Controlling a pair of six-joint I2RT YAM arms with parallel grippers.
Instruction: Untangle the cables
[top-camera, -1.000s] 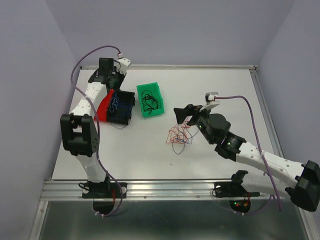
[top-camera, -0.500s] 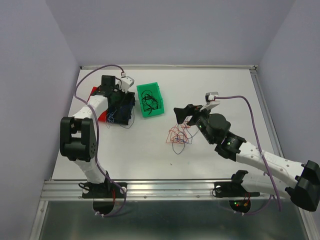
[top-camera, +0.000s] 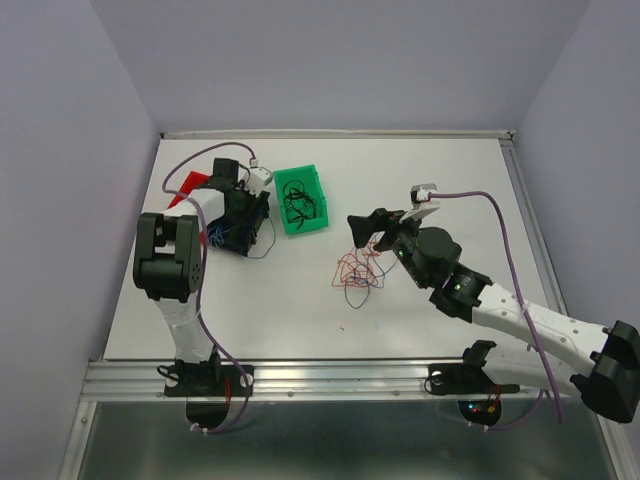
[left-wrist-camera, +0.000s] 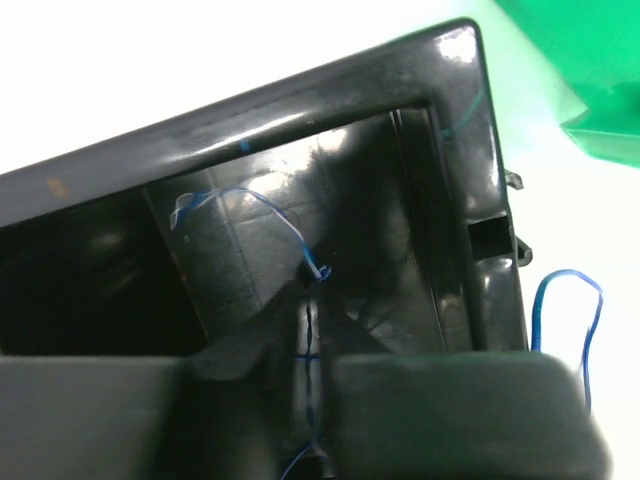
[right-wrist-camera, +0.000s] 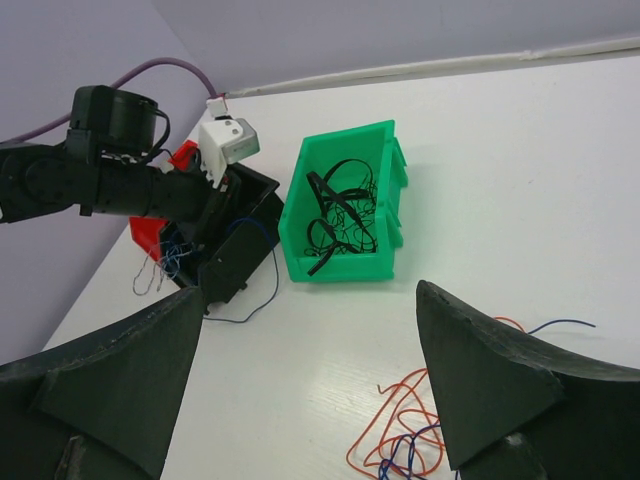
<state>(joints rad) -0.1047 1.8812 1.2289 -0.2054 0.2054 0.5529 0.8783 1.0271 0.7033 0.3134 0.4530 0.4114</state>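
Note:
A loose tangle of red and blue cables (top-camera: 358, 270) lies mid-table; it also shows at the bottom of the right wrist view (right-wrist-camera: 420, 435). My right gripper (top-camera: 363, 228) hovers just behind it, open and empty (right-wrist-camera: 308, 290). My left gripper (top-camera: 241, 205) reaches into a black bin (top-camera: 245, 228). In the left wrist view its jaws (left-wrist-camera: 315, 285) are slightly open around a thin blue cable (left-wrist-camera: 250, 197) inside the black bin (left-wrist-camera: 300, 100). Another blue loop (left-wrist-camera: 567, 300) hangs outside the bin's wall. Black cables (top-camera: 299, 200) lie in the green bin (top-camera: 318, 222).
A red bin (top-camera: 190, 183) sits left of the black bin, with blue strands beside it (right-wrist-camera: 165, 262). The green bin (right-wrist-camera: 345, 262) stands between the two arms. A raised rim (top-camera: 340, 133) edges the table's far side.
My left arm has swung its elbow rightward and moved the wrist down over the black bin. The red bin now shows behind the arm. The right arm and the tangle have not moved.

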